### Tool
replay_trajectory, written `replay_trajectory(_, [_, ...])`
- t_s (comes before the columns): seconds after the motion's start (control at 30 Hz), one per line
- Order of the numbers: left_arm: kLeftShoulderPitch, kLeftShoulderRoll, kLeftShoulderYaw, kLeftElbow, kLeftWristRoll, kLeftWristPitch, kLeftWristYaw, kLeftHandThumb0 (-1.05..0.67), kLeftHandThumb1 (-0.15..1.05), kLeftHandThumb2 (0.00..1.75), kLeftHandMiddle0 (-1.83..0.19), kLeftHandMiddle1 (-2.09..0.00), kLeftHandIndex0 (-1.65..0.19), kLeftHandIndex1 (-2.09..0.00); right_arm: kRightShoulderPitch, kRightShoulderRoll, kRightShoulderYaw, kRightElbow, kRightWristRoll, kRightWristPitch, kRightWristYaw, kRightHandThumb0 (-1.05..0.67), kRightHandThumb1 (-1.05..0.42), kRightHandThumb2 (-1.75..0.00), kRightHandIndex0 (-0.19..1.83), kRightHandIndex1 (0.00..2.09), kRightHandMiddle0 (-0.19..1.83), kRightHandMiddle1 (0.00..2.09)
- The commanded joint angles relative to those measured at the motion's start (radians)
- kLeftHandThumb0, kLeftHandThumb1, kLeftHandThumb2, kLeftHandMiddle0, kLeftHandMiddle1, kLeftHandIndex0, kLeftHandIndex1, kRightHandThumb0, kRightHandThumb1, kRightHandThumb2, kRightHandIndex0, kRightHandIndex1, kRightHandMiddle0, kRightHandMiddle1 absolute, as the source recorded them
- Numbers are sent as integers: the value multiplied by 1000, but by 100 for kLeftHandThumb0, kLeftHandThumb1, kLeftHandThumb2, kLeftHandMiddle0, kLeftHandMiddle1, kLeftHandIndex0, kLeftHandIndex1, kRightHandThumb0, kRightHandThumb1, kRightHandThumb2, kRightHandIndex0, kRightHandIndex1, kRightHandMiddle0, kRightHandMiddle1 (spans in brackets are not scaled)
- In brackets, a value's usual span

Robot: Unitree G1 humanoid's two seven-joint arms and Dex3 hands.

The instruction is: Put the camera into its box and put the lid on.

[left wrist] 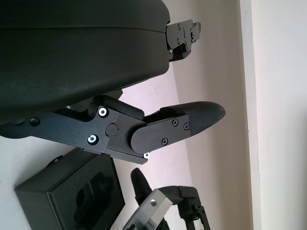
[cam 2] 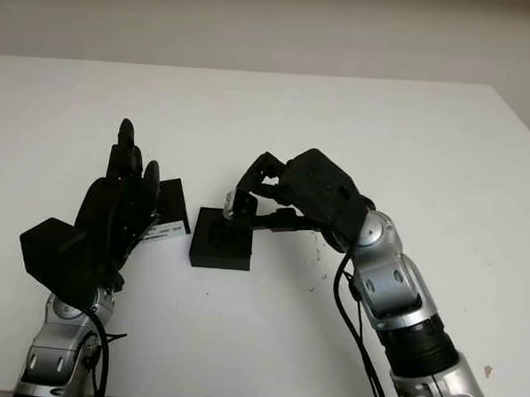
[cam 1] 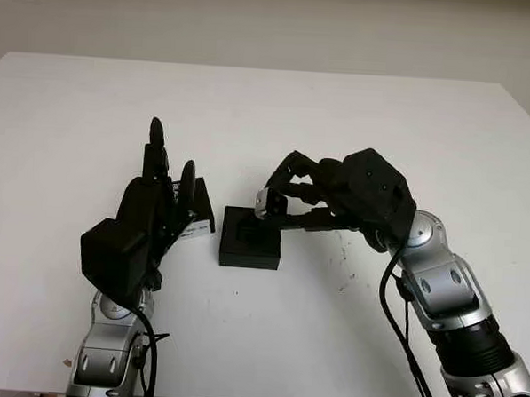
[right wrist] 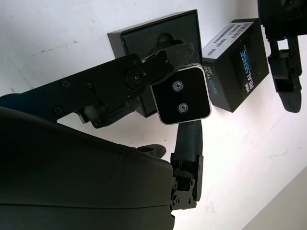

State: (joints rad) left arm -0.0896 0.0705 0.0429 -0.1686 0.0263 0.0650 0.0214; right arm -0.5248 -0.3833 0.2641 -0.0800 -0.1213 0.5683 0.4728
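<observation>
Head stereo pair looks forward and down at the white table (cam 1: 358, 114) from above the near edge, mid range; both eyes share the open box (cam 1: 249, 239), the lid (cam 2: 170, 210) and both arms, shifted slightly sideways. Left wrist view sits tight behind the left hand (left wrist: 182, 125), facing toward 12 o'clock; right wrist view sits tight behind the right hand (right wrist: 180, 124), facing toward 9 o'clock. Both share the box and the camera (right wrist: 183, 96).
</observation>
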Motion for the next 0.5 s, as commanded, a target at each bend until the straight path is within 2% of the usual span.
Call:
replay_trajectory(0.0, [-14,-4,-4,-14,8,0,6,-57,105,66,19,-3,19,-2,-34,1,2,10,-6,-23,8,-39,-103,-6,33,12,14,203])
replay_trajectory(0.23, [-16,-16,-4,-3,6,-8,10,-57,105,65,19,-3,19,-2,-54,15,12,96,-42,-81,5,-38,-103,-6,34,13,14,201])
replay_trajectory(0.47, [-25,-26,-3,7,1,-17,10,-55,105,67,19,-4,19,-3,-67,33,11,73,-43,-18,32,-39,-104,-6,31,11,9,199])
